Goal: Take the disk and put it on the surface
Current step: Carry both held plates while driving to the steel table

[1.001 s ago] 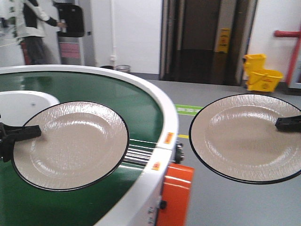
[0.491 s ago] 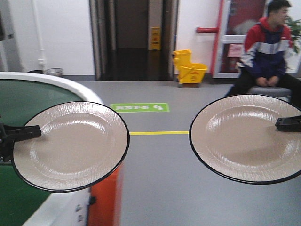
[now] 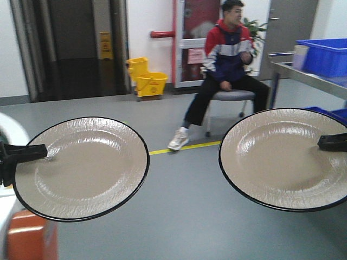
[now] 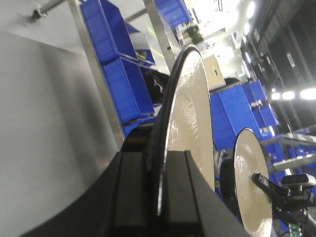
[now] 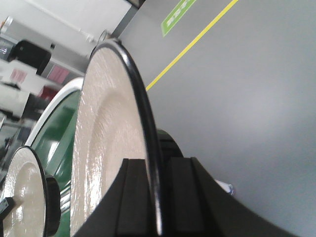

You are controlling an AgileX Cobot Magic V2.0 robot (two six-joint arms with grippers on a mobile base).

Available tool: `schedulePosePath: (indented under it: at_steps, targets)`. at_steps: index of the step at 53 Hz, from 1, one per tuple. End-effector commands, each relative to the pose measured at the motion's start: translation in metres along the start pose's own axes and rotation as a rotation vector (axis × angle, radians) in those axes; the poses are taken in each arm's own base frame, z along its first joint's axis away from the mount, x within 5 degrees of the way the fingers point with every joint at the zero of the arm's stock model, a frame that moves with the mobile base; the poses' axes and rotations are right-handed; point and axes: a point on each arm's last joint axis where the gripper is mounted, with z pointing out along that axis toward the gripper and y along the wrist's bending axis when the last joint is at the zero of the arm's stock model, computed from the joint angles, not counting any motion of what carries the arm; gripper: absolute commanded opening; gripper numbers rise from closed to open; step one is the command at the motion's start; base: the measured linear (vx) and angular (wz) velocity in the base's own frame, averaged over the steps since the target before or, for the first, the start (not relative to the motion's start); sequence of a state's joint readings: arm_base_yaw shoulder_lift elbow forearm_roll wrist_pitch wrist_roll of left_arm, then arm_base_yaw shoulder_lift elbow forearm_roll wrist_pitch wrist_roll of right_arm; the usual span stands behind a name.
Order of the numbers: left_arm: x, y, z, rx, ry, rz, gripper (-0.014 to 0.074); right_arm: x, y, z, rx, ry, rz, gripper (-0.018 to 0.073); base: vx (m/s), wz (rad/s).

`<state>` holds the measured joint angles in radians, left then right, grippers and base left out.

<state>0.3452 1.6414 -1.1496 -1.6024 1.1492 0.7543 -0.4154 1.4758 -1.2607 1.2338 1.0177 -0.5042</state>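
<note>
Left disk [image 3: 81, 168] was up in the air, roughly flat, face up. Left gripper [image 3: 40, 153] was clamped on its left rim, and the wrist cam showed the black edge wedged btwn both fingers. Same deal on the right: right disk [image 3: 282, 160] was held level, w/ the right gripper [image 3: 325, 142] pinching its right rim, edge also squeezed btwn the fingers per that wrist cam. The disks sat at about the same height, well apart, touching nothing but their grippers.

Grey floor [image 3: 179, 206] showed below and btwn them. At the near left corner, under the left disk, a bit of the conveyor [image 3: 27, 238] poked in, orange base + white rim, blurry. A yellow line [image 3: 184, 147] ran across the floor behind the disks. Further back, a guy [image 3: 227, 59] in a red/navy jacket sat on a chair [image 3: 230, 96]. A yellow mop bucket [image 3: 147, 81] was left of him, near the wall. Far right was a steel table [image 3: 303, 73] w/ a blue bin [image 3: 322, 54] on top. Couldn't make out any tape marks on it from here.
</note>
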Motion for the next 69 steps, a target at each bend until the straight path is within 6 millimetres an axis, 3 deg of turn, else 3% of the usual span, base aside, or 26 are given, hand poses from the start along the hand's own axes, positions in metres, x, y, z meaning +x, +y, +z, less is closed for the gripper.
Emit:
schedulePosePath:
  at_steps: [1, 25, 69]
  targets:
    - [-0.0062, -0.0454, -0.0073, 0.220, -0.061, -0.002, -0.0002, -0.0083, 0.0276, -0.0135, -0.112, -0.089, 0.012, -0.0009, 0.16, -0.51]
    - [-0.0062, -0.0454, -0.0073, 0.220, -0.061, -0.002, -0.0002, -0.0080, 0.0278, -0.0135, -0.114, -0.085, 0.012, -0.0009, 0.23, -0.38]
    - [-0.0062, -0.0454, -0.0073, 0.220, -0.061, -0.002, -0.0002, -0.0080, 0.0278, -0.0135, -0.114, -0.085, 0.012, -0.0009, 0.40, -0.14]
